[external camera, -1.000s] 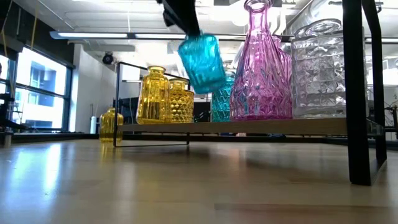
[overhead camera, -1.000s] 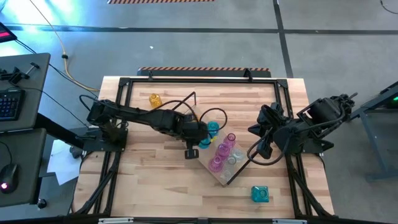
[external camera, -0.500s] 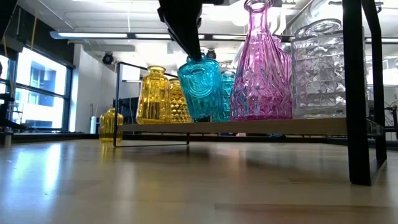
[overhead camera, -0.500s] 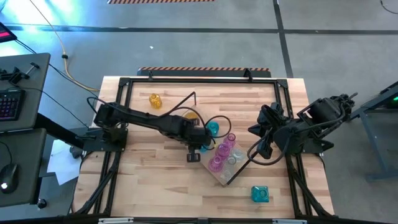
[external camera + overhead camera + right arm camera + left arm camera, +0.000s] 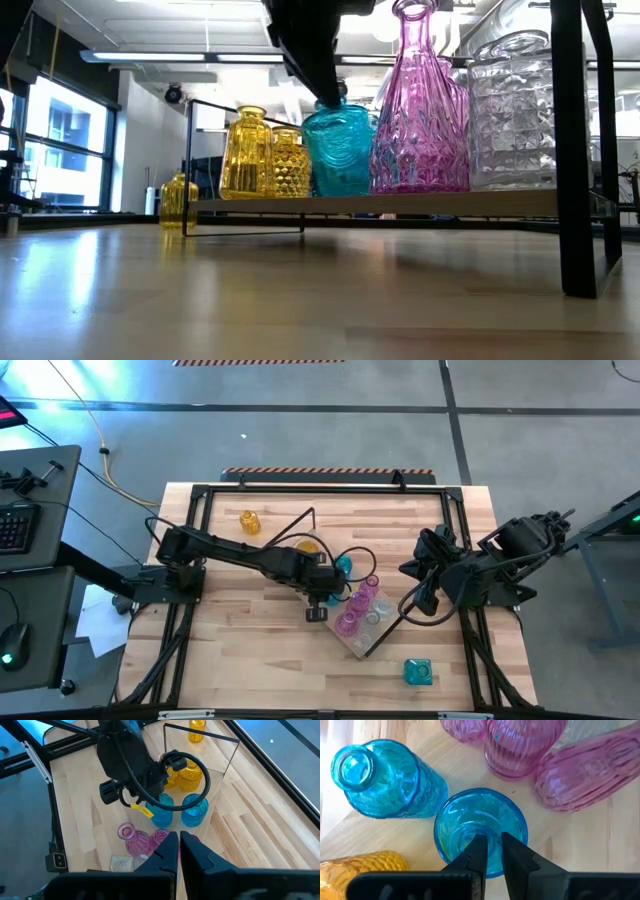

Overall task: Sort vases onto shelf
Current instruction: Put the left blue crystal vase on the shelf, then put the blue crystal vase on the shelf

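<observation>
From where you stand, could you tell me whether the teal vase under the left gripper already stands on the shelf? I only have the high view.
Observer: Yes; the low view shows the teal vase upright on the shelf, between a yellow vase and the tall pink vase.
Operator: Thank you. Is the left gripper gripping it?
Observer: The left wrist view shows the left gripper closed narrowly on its rim.

Worktop (image 5: 250,660): slatted light wood, black frame | On worktop: shelf (image 5: 362,647) set diagonally; amber vase (image 5: 249,520) far-left; teal vase (image 5: 417,672) near-right | On shelf: amber, teal, pink, clear vases (image 5: 400,110) in a row
</observation>
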Tool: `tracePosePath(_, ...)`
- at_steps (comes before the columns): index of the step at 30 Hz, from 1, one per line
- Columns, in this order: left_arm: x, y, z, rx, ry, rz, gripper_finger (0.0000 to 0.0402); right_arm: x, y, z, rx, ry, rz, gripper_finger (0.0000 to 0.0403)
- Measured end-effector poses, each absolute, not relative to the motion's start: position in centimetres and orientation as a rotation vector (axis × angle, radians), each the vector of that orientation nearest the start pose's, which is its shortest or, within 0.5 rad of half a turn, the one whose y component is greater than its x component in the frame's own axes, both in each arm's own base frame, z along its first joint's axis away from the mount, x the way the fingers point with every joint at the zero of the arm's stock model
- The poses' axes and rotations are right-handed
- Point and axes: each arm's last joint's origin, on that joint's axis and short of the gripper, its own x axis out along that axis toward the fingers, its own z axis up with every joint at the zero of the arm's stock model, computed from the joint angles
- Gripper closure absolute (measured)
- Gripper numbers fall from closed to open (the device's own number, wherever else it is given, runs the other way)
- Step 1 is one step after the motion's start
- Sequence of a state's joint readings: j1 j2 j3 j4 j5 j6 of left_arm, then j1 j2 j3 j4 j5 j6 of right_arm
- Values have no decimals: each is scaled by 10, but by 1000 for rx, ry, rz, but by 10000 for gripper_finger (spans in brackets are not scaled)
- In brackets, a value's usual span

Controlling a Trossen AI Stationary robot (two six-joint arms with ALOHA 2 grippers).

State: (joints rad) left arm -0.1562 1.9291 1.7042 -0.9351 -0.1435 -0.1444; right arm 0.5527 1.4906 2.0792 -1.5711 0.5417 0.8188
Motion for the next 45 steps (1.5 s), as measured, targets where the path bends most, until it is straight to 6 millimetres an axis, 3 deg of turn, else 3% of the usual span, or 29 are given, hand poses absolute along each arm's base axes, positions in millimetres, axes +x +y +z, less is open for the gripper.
tracePosePath(18,401,-59,267,42,1124,70,339,196,103,476,262,767,-323,403)
tracePosePath(31,400,-59,268,47,1122,66,282,196,103,476,262,766,-323,403)
tracePosePath(38,394,-57,292,40,1018,90,277,196,103,476,262,766,-323,403)
tracePosePath(45,376,-61,317,-51,976,108,277,196,103,476,274,764,-327,403)
